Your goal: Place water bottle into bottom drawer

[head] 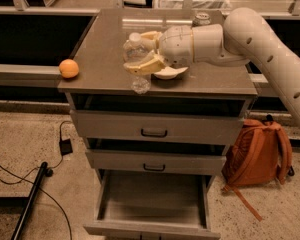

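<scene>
The water bottle (136,59) is clear plastic with a white cap and stands upright near the front edge of the cabinet top (102,44). My gripper (142,51) reaches in from the right, and its cream fingers (146,64) are closed around the bottle's middle. The bottom drawer (152,199) is pulled out below and its grey tray holds nothing.
An orange (69,68) sits at the top's left front corner. A white bowl (170,73) lies partly hidden behind my gripper. A green-and-white can (201,19) stands at the back. An orange backpack (257,151) leans on the floor at the right. Cables (20,179) lie at the left.
</scene>
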`<state>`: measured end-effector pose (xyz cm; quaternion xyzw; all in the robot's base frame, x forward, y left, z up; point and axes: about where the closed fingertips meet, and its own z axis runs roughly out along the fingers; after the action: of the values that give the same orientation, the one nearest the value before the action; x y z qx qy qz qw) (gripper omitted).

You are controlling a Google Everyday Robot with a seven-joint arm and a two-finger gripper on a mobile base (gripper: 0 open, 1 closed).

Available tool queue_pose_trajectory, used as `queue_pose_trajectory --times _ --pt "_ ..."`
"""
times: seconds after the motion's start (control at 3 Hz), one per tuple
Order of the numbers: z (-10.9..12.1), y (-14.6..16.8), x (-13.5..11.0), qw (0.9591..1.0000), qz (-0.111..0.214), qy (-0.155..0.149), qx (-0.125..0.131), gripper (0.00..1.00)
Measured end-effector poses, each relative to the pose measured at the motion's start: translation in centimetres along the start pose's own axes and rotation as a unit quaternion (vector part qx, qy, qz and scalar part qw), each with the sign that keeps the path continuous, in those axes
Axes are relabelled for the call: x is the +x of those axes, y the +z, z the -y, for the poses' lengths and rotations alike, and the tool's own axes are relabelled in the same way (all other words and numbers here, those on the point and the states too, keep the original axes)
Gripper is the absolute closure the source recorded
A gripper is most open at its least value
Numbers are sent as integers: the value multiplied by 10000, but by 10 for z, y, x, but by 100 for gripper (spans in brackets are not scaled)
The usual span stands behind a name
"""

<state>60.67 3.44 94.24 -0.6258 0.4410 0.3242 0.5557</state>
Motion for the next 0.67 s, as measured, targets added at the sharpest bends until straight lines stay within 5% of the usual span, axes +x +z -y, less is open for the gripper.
queue_pose_trajectory --times 0.33,0.67 --pt "0 0 0 10000 1 0 0 100" --pt "-18 -1 17 9993 350 149 -61 100"
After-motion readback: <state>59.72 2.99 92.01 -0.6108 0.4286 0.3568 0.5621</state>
